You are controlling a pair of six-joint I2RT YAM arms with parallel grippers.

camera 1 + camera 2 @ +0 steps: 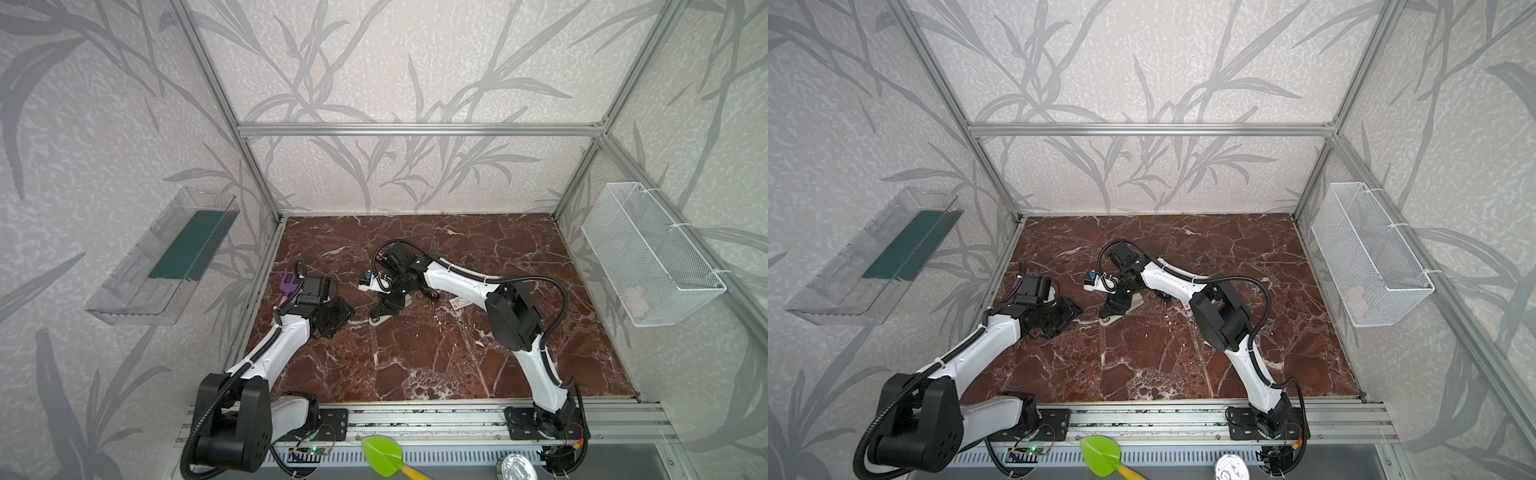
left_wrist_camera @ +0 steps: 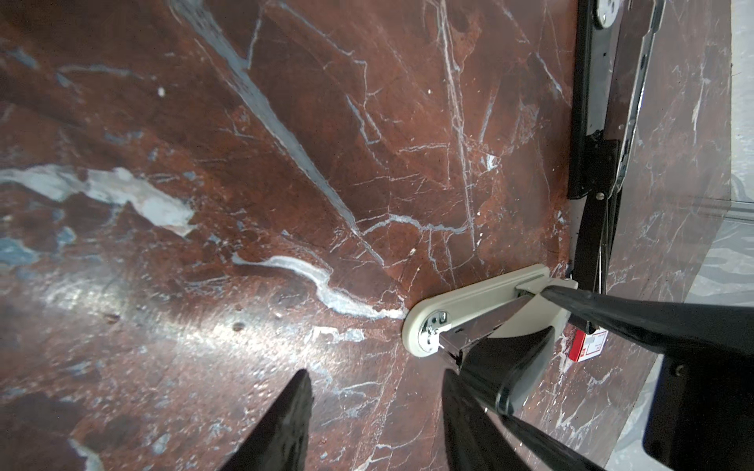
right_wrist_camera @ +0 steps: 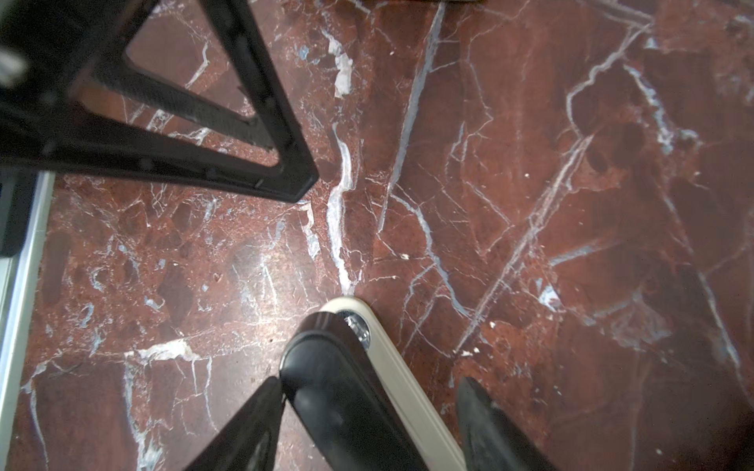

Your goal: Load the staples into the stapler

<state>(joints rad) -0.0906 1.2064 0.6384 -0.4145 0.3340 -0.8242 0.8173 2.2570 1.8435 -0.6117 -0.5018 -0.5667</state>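
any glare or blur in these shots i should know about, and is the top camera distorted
Left wrist view: a soft glare patch on the marble tabletop, and the left gripper is blurred because it is so close. Right wrist view: a sheen on the stapler's glossy black top, with the near fingers soft. Both top views: even light and no harsh shadows, but the wide lens splays the aluminium frame outward.

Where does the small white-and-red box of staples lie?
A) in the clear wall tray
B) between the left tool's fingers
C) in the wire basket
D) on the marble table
D: the box of staples lies flat on the marble table, with nothing gripping it.
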